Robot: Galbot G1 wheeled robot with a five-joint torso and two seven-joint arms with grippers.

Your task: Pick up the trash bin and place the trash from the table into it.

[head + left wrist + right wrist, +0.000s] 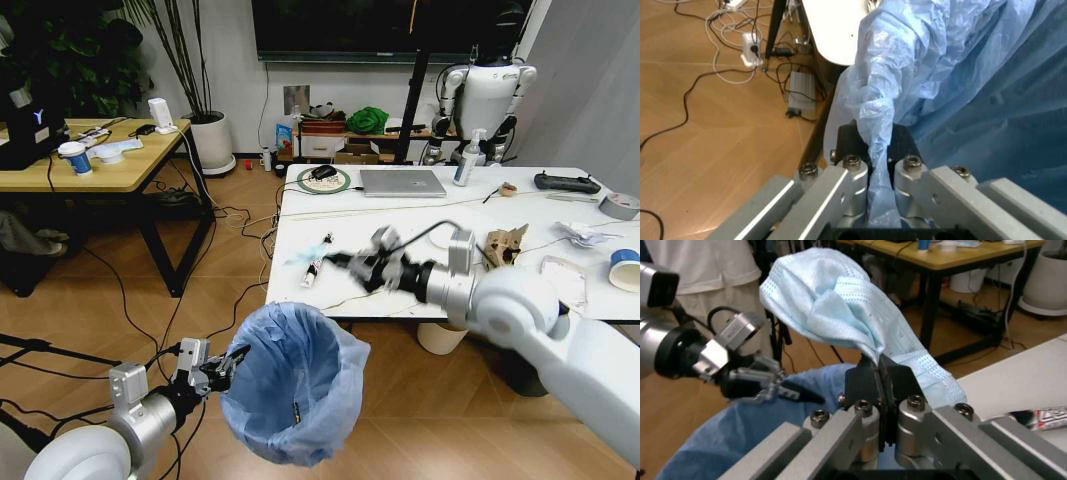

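The trash bin (292, 385), lined with a thin light-blue bag, hangs just off the floor in front of the table (300, 225). My left gripper (226, 367) is shut on its rim and liner (875, 95). My right gripper (345, 263) reaches over the table's front edge, above the bin (727, 440), and is shut on a crumpled light-blue face mask (833, 305). Still on the table lie a small wrapper (314, 268), a brown cardboard piece (505, 245), a white paper wad (583, 234), a white packet (566, 277) and a blue-and-white paper cup (626, 269).
A silver laptop (402, 182) and a grey tape roll (620, 205) lie at the back of the table. A cream bin (440, 338) stands under it. To the left is a wooden desk (95, 170), with cables across the floor (120, 290).
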